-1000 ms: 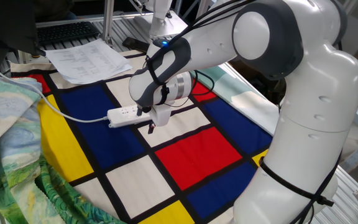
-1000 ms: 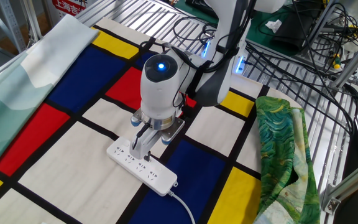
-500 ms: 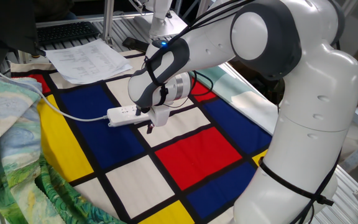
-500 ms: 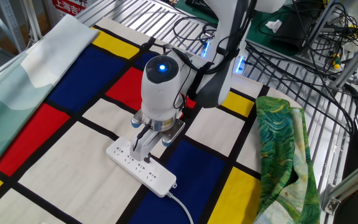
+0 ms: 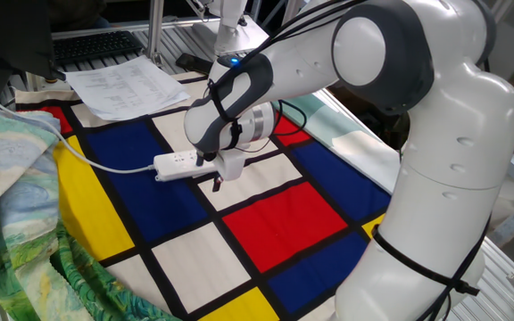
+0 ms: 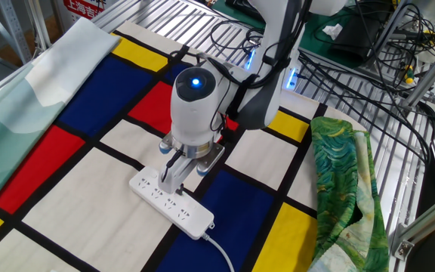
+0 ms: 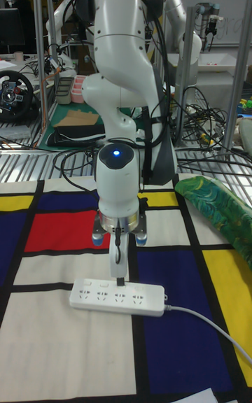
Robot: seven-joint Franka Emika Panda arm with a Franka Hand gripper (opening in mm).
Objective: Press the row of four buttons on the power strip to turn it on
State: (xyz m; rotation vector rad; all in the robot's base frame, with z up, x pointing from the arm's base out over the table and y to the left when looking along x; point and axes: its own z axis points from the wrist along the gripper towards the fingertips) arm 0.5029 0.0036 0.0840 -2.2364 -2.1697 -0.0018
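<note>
The white power strip (image 7: pixel 119 298) lies on the colour-block cloth, its white cable (image 7: pixel 210 329) trailing off one end. It also shows as power strip (image 5: pixel 175 163) and power strip (image 6: pixel 174 202). The row of four buttons (image 7: pixel 103 285) appears only as faint small marks along the strip's far edge in the tall view. My gripper (image 7: pixel 120 278) points straight down, its fingers wide open but seen edge-on as one narrow stem, the tip at that far edge about mid-length. Whether the tip touches the strip cannot be told. The gripper (image 6: pixel 174 186) stands over the strip's middle and, as gripper (image 5: pixel 216 181), hides its right part.
A green patterned cloth (image 6: pixel 346 181) lies bunched at the table's side, also seen as the cloth (image 5: pixel 16 178). A stack of papers (image 5: pixel 123 85) rests at the back. Black cables (image 6: pixel 338 68) run over the metal rack behind the arm's base.
</note>
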